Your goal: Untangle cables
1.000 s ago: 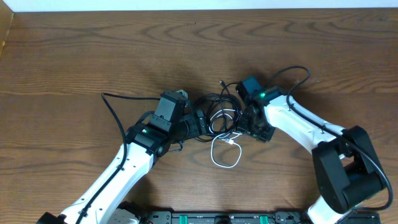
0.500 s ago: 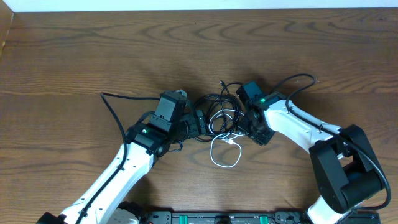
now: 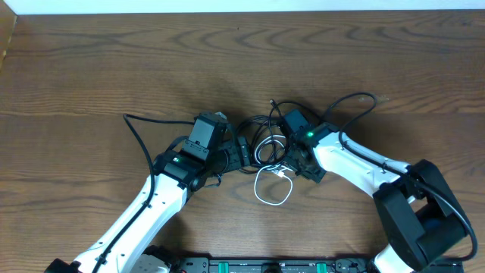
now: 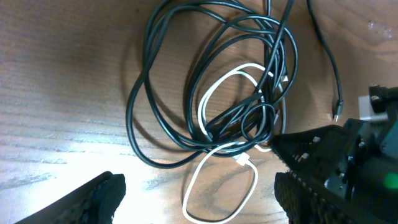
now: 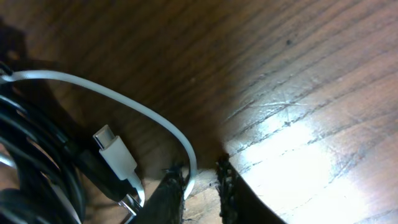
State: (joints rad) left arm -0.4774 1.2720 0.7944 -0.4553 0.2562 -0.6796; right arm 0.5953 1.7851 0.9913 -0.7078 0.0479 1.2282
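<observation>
Overhead, the cables [image 3: 261,140] lie knotted on the worktop [image 3: 114,68] between my arms, with the white cord [image 3: 273,188] looping out toward my base. From the left wrist, my left claw [image 4: 199,196] gapes wide and holds nothing, just beside the black cords [image 4: 146,93]. From the right wrist, my right claw [image 5: 200,186] is nearly together, closing on the white cord near its plug [image 5: 115,152]. I judge a slow, low pull away from the heap is best, pinning the black coils if they drag.

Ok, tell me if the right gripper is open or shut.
Nearly shut: the right gripper is closing on the white cord, fingertips nearly touching in its wrist view.
</observation>
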